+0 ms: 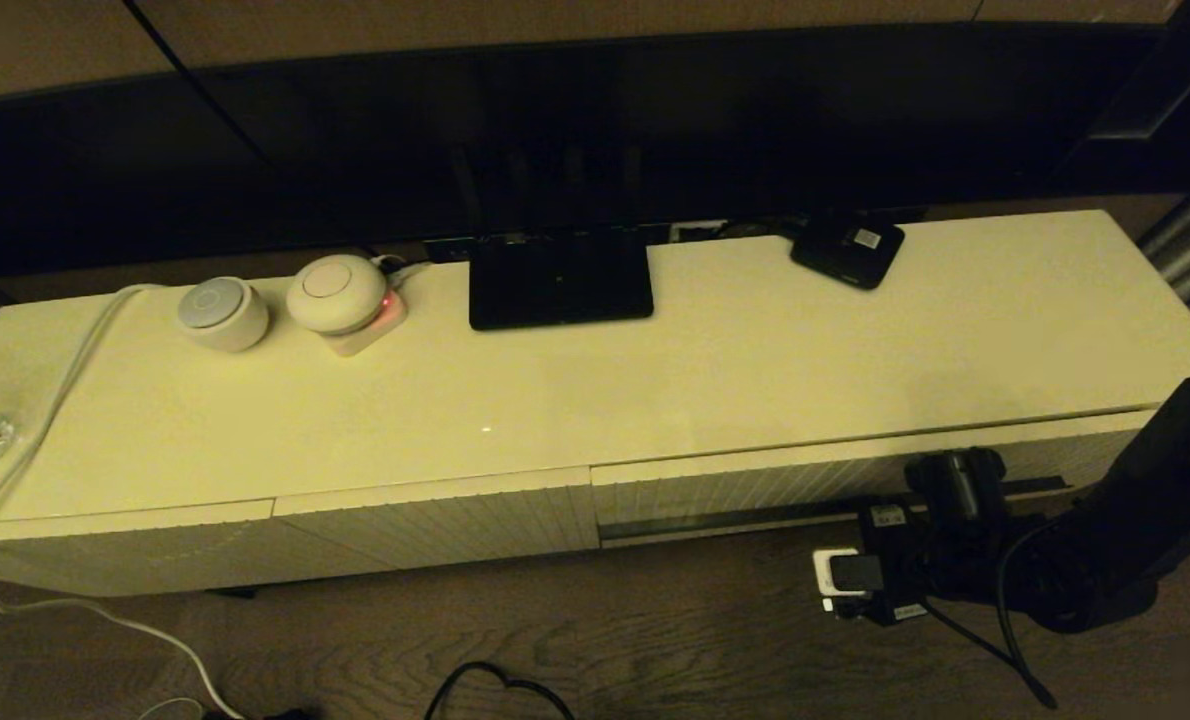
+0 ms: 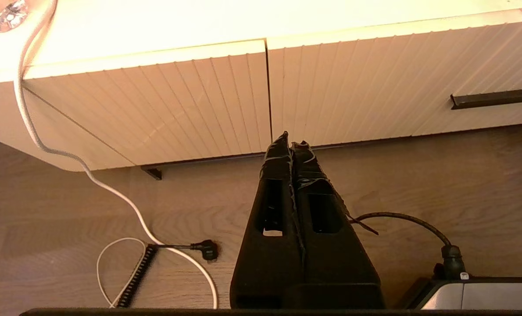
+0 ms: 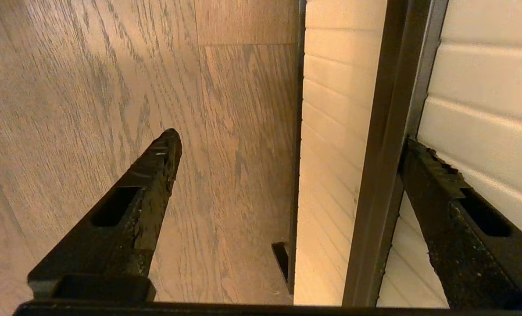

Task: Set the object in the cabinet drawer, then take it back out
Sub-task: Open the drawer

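The right end effector (image 3: 287, 145) is down low at the front of the wide cream-white drawer with the ribbed front (image 1: 815, 480). Its two black fingers are spread wide. One finger (image 3: 436, 175) touches the long dark slot handle (image 3: 384, 153), with its tip at the slot. The other finger (image 3: 155, 162) hangs out over the brown wood floor (image 3: 90, 87), away from the drawer. It looks placed this way so the finger by the slot can hook the handle and pull the drawer out. I think opening the drawer is the step in hand, because the drawer looks closed or very nearly closed.

The left end effector (image 2: 291, 142) is off to the side, near the shorter ribbed cream panels (image 2: 177, 101) that have no slot. Its fingers are pressed tight together with nothing in them. It seems to be waiting out of the way while the other arm works.

The black umbrella is not in any view. It is not on the long cream surface (image 1: 655, 390) above the right end effector, and neither end effector holds it. So I cannot tell where it is. It may be inside the drawer, but that is only a guess.

Far above the right end effector, at the back of the surface, lies a small flat black box with a white label (image 1: 848, 248). That is not the umbrella.
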